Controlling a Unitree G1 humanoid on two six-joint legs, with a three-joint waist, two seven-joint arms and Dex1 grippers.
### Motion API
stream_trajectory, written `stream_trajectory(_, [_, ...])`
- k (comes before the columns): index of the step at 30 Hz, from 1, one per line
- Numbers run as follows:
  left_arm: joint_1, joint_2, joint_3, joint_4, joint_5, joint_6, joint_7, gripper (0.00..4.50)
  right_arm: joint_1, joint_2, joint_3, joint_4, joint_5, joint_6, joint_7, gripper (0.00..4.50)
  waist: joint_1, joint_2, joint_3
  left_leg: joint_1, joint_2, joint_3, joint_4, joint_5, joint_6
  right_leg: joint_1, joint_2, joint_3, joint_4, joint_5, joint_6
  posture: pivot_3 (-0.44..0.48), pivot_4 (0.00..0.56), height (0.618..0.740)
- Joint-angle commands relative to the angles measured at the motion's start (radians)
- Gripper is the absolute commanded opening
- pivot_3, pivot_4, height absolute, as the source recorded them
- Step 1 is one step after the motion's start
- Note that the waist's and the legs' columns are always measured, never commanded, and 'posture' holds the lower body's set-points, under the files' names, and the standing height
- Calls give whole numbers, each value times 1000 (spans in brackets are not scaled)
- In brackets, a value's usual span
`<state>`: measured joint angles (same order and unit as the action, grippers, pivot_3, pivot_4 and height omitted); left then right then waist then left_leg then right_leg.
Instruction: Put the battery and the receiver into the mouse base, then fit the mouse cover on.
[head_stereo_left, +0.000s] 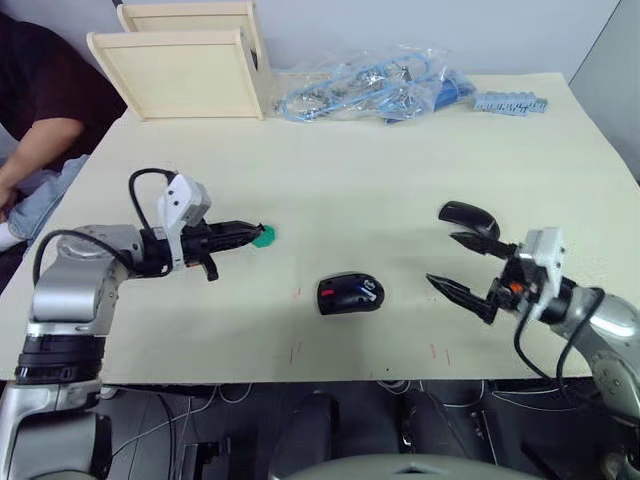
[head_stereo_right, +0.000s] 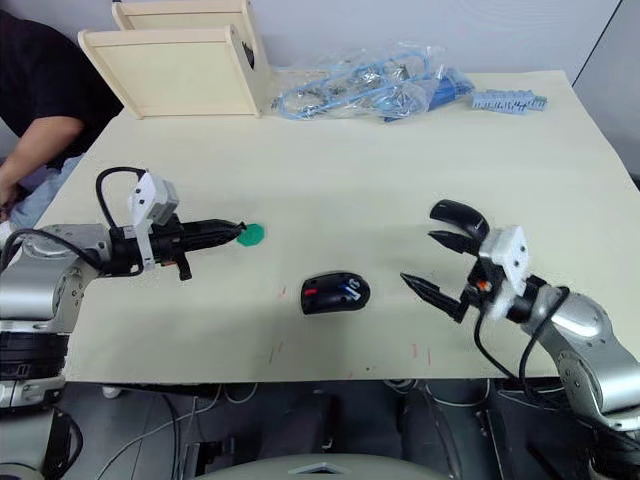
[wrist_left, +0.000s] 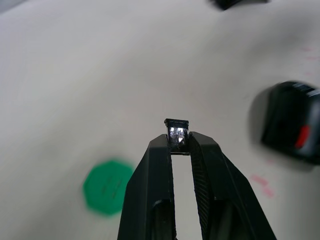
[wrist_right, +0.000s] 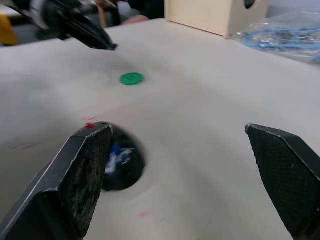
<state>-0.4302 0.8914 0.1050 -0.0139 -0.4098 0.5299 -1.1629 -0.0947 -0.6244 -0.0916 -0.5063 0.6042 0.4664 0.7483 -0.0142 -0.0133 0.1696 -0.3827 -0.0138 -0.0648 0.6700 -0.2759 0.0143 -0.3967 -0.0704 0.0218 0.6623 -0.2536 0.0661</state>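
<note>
Two pincers are at work, and we start with the left pincer (wrist_left: 179, 145), whose fingers are pressed nearly together on the receiver (wrist_left: 177, 131), pinching it at their very tips well above the table (head_stereo_left: 400, 150), with the green disc (head_stereo_left: 263, 237) right beside them. The right pincer (head_stereo_left: 459, 262) hangs spread wide and holds nothing, with the mouse cover (head_stereo_left: 467, 214) lying close at its twelve o'clock. The mouse base (head_stereo_left: 350, 293) sits at about four o'clock from the left pincer, well apart from it, and the battery (wrist_right: 118, 154) seems already seated inside. We judge the receiver step is in hand; next we must carry it over and line it up with its slot.
</note>
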Motion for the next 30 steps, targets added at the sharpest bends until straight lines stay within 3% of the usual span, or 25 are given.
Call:
stream_trajectory(1, [-61, 2, -20, -56, -27, 24, -14, 1, -122, -34, 18, -9, 120, 200, -25, 4500, -1, 0, 1, 0, 0, 0, 0, 0, 0, 0, 0, 0, 0, 0, 0, 0, 150, 740])
stream_trajectory(7, [-172, -28, -120, -98, -4, 7, -44, 1, -415, 36, 70, 145, 226, 502, -134, 4500, -4, -2, 2, -1, 0, 0, 0, 0, 0, 0, 0, 0, 0, 0, 0, 0, 150, 740])
stream_trajectory(11, [-209, -44, -161, -105, 16, -24, -56, 1, -503, 72, 71, 198, 294, 660, -168, 4500, -1, -2, 2, -2, 0, 0, 0, 0, 0, -1, 0, 0, -1, 0, 0, 0, 150, 740])
stream_trajectory(15, [-233, -60, -190, -102, 40, -63, -67, 1, -570, 115, 47, 241, 355, 771, -201, 4500, -4, -2, 2, -16, -1, 1, 2, 1, -2, -15, 0, 0, 1, 0, 0, 0, 150, 740])
stream_trajectory(21, [-278, -99, -245, -121, 84, -143, -78, 1, -708, 223, -44, 407, 441, 970, -300, 4500, -6, -1, 2, -16, -1, 2, 2, 2, -3, -16, 0, 1, 2, 1, 0, 0, 150, 740])
stream_trajectory(24, [-301, -122, -267, -122, 97, -168, -82, 1, -758, 257, -83, 456, 471, 1047, -322, 3647, -5, -1, 2, -16, -1, 2, 2, 2, -2, -16, 0, 0, 2, 1, 0, 0, 150, 740])
stream_trajectory(26, [-309, -134, -274, -122, 105, -182, -79, 1, -781, 278, -103, 473, 473, 1070, -341, 2771, -6, -1, 2, -16, -1, 2, 2, 2, -2, -16, 0, 0, 2, 1, 0, 0, 150, 740])
stream_trajectory(30, [-309, -138, -280, -120, 126, -214, -85, 1, -806, 301, -136, 493, 476, 1106, -361, 2771, -13, -1, 3, -16, -1, 2, 2, 2, -2, -16, 0, 1, 2, 1, 0, 0, 150, 740])
